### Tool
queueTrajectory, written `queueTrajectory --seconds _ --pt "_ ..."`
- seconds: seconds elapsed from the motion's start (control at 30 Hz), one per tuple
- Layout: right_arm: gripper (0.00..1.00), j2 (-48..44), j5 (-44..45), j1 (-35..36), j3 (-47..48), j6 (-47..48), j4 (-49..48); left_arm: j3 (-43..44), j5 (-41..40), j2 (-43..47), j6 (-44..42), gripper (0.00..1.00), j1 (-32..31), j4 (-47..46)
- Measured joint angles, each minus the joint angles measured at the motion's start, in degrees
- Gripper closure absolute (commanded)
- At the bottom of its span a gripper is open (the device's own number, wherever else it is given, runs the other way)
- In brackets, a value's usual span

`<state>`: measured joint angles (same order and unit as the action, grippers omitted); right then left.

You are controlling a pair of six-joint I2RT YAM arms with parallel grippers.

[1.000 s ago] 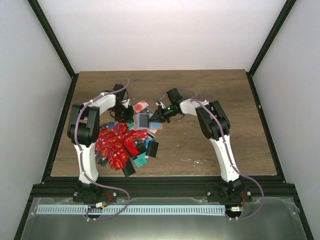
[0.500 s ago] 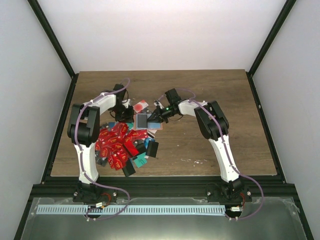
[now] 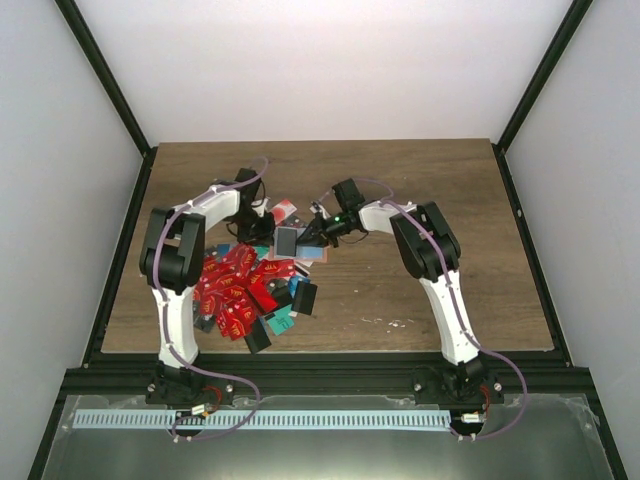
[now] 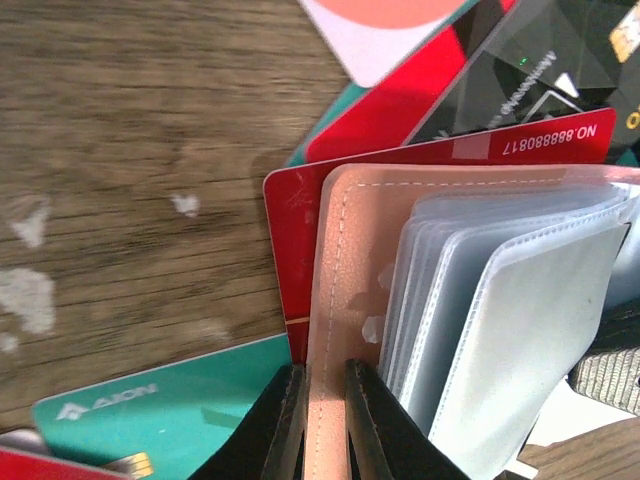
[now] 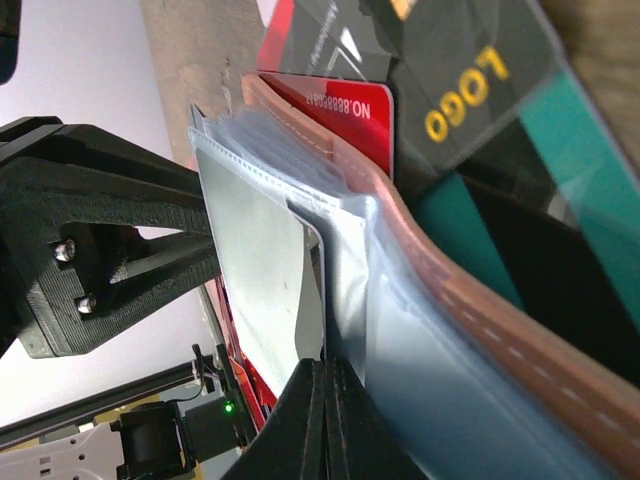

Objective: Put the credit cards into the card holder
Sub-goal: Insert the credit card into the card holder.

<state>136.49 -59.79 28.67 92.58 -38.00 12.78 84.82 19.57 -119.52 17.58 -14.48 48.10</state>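
The card holder (image 4: 340, 300) is a salmon-pink pouch with clear plastic sleeves (image 4: 520, 330) fanned open. It lies open at the back right edge of the heap of credit cards (image 3: 235, 290). My left gripper (image 4: 325, 372) is shut on the holder's pink cover. My right gripper (image 5: 325, 365) comes in from the other side and is shut on the edge of one of the clear plastic sleeves. In the top view the holder (image 3: 287, 241) sits between the left gripper (image 3: 266, 222) and the right gripper (image 3: 311, 233). A red card (image 4: 285, 240) lies just behind the holder.
A teal card (image 4: 150, 400), a black card (image 5: 460, 80) with yellow lettering and a white card with a red spot (image 3: 285, 211) lie around the holder. Black cards (image 3: 258, 337) lie at the heap's near edge. Bare wooden table (image 3: 430, 200) spreads to the right and back.
The left wrist has shifted slightly right and back with the holder's cover in its grip. The right gripper has edged a little right.
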Motion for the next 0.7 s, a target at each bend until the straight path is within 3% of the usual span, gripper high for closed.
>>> queueTrajectory --seconds 0.7 --pt "0.99 -15.0 4.5 -6.8 -20.8 1.6 -1.3 7.5 2.6 -5.5 5.1 0.86 -10.1 -1.3"
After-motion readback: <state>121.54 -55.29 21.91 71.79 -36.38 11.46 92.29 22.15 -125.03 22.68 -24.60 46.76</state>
